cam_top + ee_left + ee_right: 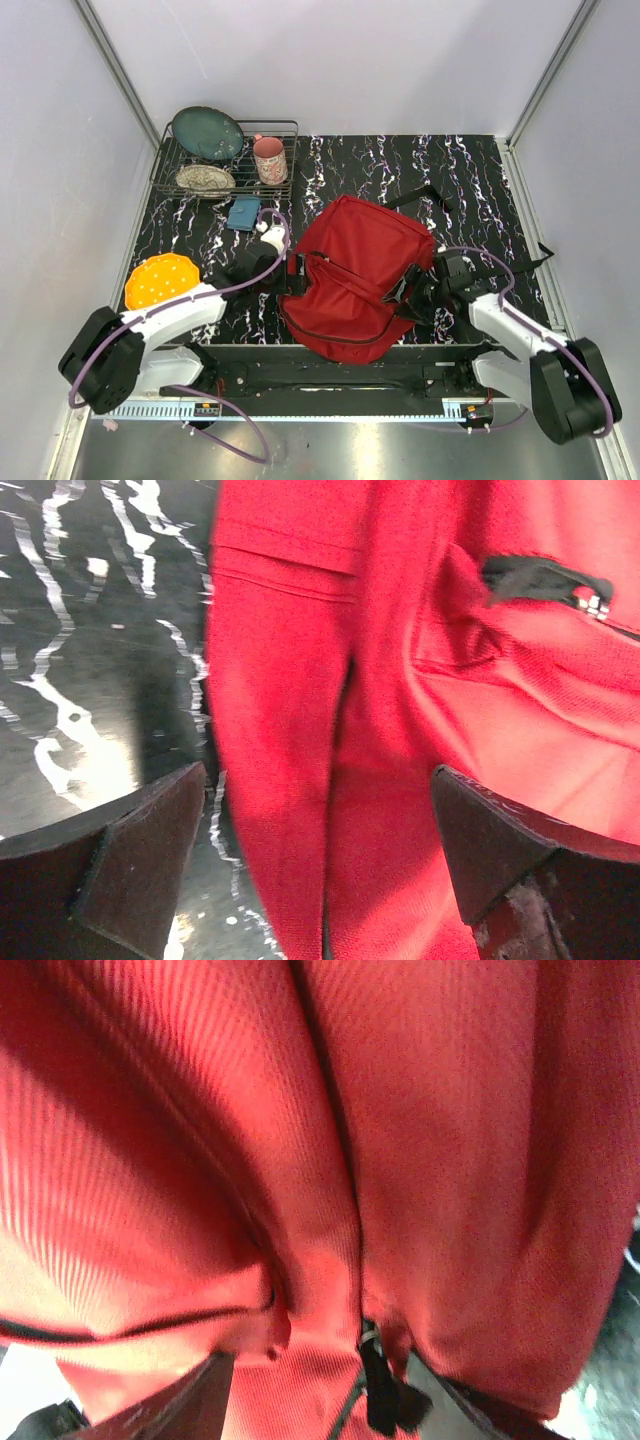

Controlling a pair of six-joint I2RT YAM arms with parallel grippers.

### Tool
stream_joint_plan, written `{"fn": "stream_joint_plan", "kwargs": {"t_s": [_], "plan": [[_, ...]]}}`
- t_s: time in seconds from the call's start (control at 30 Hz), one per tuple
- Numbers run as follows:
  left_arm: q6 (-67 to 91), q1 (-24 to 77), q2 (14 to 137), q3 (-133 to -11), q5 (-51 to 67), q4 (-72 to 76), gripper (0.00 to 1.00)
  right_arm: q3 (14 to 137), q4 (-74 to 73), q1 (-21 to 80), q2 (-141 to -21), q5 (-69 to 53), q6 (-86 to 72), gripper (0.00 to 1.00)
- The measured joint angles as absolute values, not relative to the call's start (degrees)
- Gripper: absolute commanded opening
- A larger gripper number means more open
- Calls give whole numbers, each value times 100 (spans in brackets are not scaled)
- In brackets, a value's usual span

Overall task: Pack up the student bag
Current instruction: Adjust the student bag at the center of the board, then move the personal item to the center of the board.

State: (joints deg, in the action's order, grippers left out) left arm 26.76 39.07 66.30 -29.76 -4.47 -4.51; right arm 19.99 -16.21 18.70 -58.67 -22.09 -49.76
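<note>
The student bag (355, 275) is a red backpack lying flat in the middle of the black marbled table, its black straps (425, 195) trailing to the back and right. My left gripper (283, 272) is at the bag's left edge. In the left wrist view it (320, 780) is open, with a fold of red fabric (290, 780) between the wide-apart jaws. My right gripper (415, 290) is pressed against the bag's right side. In the right wrist view it (322, 1360) has its jaws apart, with red fabric and a black zipper pull (380, 1400) between them; its fingertips are hidden by fabric.
A wire rack (280, 124) at the back left holds a teal plate (207, 132), a beige dish (205, 180) and a pink mug (269, 160). A small blue object (243, 213) lies in front of it. An orange round dish (162, 280) sits at the left, beside my left arm.
</note>
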Motion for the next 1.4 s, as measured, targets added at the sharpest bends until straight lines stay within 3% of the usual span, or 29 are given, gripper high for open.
{"fn": "stream_joint_plan", "kwargs": {"t_s": [0.3, 0.53, 0.83, 1.0, 1.4], "plan": [[3267, 3883, 8038, -2871, 1100, 1299, 99, 3448, -1693, 1352, -7828, -2298, -4550, 79], [3465, 4049, 8206, -3232, 1396, 1323, 99, 4366, -1566, 794, -8254, -1887, -4047, 78], [2919, 3935, 6141, -3544, -648, -585, 99, 4202, -1918, 799, -6552, -1680, -3684, 77], [2609, 2928, 5441, -3634, -1061, -967, 99, 3817, -1957, 799, -5308, -1750, -3830, 77], [2025, 902, 7800, -4792, -178, -1096, 99, 3435, -2292, 799, -4884, -2064, -4099, 77]]}}
